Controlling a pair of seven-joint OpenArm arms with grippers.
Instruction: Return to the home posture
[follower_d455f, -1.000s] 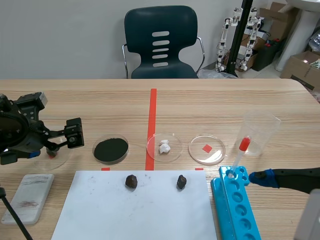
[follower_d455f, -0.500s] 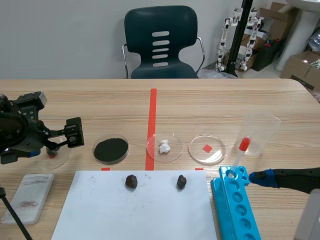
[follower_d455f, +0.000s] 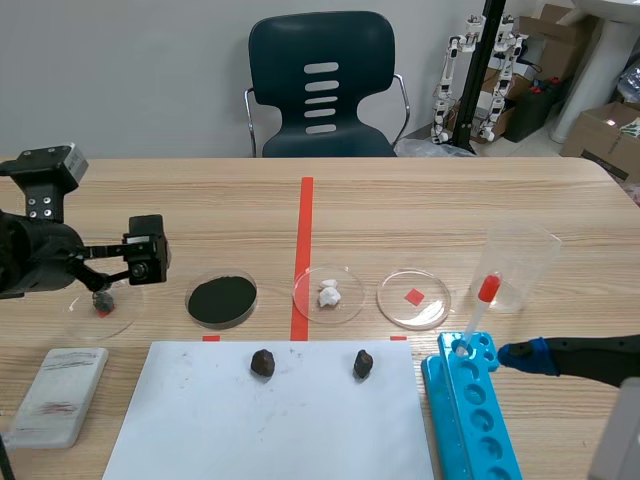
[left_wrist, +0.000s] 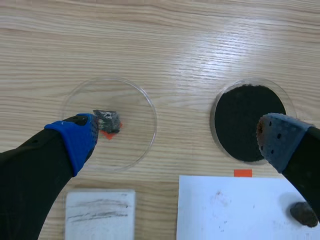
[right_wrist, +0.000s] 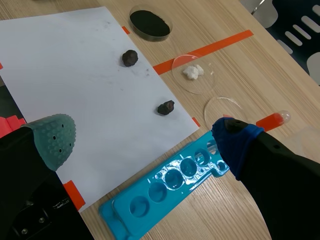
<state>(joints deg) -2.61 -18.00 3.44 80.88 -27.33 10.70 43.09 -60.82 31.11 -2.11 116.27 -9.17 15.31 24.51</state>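
We see both arms held above the table, both pincers spread wide on nothing.

Nearest us, a white sheet of paper (follower_d455f: 200, 430) carries a small dark lump (follower_d455f: 263, 363) and a second dark lump (follower_d455f: 364, 364), with a flat grey-white slab (follower_d455f: 60, 395) to its left and a bright blue plastic tube rack (follower_d455f: 475, 420) to its right. A clear dropper with a red bulb (follower_d455f: 480, 308) stands in the rack's far end. The right gripper (right_wrist: 144, 135) hovers just beside that rack, fingers parted. Farther off, the left gripper (left_wrist: 177, 137) hangs, fingers apart, over a clear round dish (left_wrist: 127, 97) holding a small grey fragment (left_wrist: 107, 120). Its blue pad (left_wrist: 77, 139) may touch the fragment, though we cannot tell. Alongside sits a round dish of black powder (follower_d455f: 222, 298), then a clear dish of white lumps.
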